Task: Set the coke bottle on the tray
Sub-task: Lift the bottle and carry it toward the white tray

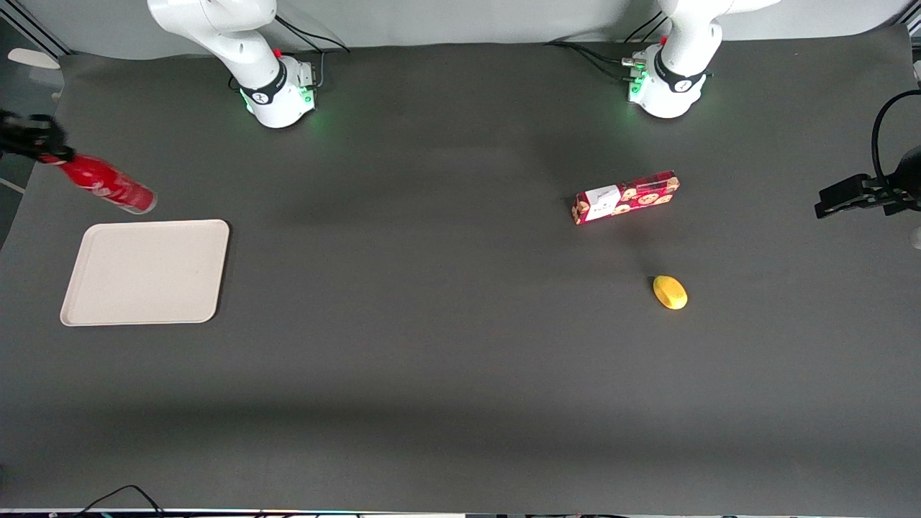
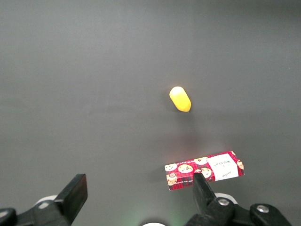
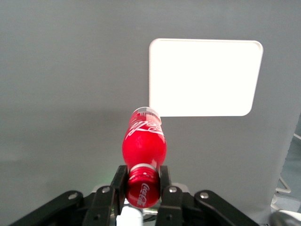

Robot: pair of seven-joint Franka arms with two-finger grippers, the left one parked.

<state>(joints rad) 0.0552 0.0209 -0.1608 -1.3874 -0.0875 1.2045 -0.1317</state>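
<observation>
The coke bottle (image 1: pixel 108 185) (image 3: pixel 144 143), slim and red with white script, hangs tilted above the table at the working arm's end. My right gripper (image 1: pixel 50 152) (image 3: pixel 142 185) is shut on its red cap, base pointing away from the fingers. The beige tray (image 1: pixel 147 272) (image 3: pixel 205 77) lies flat on the dark table, nearer to the front camera than the bottle, with nothing on it. The bottle is in the air, apart from the tray.
A red cookie box (image 1: pixel 625 197) (image 2: pixel 204 170) and a yellow lemon-like object (image 1: pixel 670 292) (image 2: pixel 180 99) lie toward the parked arm's end. The table's edge runs close beside the tray (image 1: pixel 21 216).
</observation>
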